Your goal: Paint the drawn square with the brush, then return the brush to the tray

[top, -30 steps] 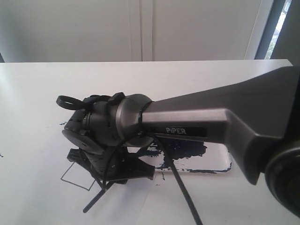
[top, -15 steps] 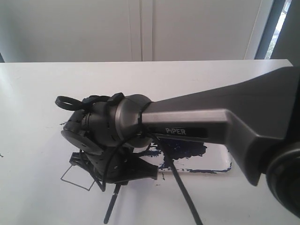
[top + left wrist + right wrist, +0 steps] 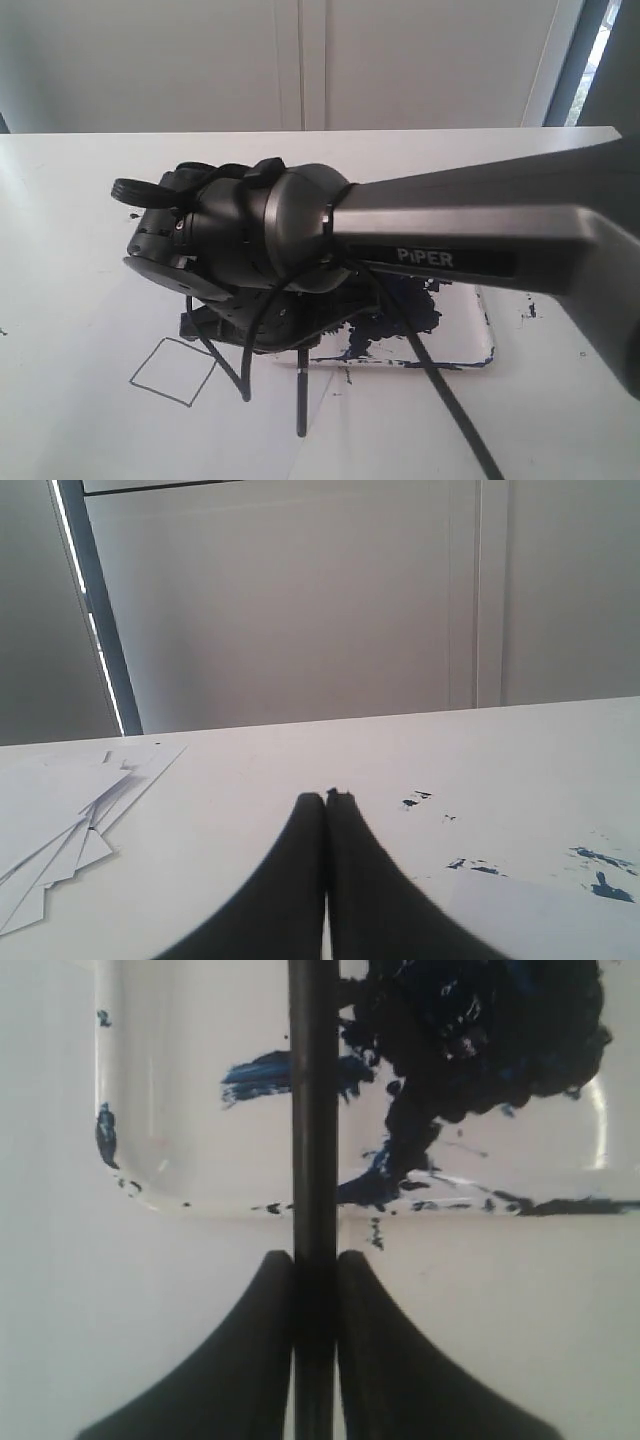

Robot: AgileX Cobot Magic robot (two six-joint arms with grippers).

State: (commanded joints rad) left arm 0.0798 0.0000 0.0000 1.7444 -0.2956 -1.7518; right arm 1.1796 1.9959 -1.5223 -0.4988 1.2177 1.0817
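Observation:
The drawn square [image 3: 172,370] is a thin black tilted outline on the white paper, bare white inside. My right gripper [image 3: 315,1260] is shut on the black handle of the brush [image 3: 313,1110], which runs over the near rim of the tray [image 3: 170,1180]. In the exterior view one end of the brush [image 3: 300,400] sticks out below the right wrist, just right of the square. The brush tip is hidden. The tray [image 3: 470,350] holds a big dark blue paint blob [image 3: 480,1030]. My left gripper [image 3: 327,798] is shut on nothing, high over the table.
The right arm [image 3: 480,250] reaches across from the right and hides much of the tray. A loose stack of white sheets [image 3: 60,830] and several blue paint specks [image 3: 470,865] lie on the table [image 3: 250,780] in the left wrist view.
The right wrist has moved right and away from the square, which is now uncovered. The brush end has swung from pointing lower-left to pointing straight at the table's front.

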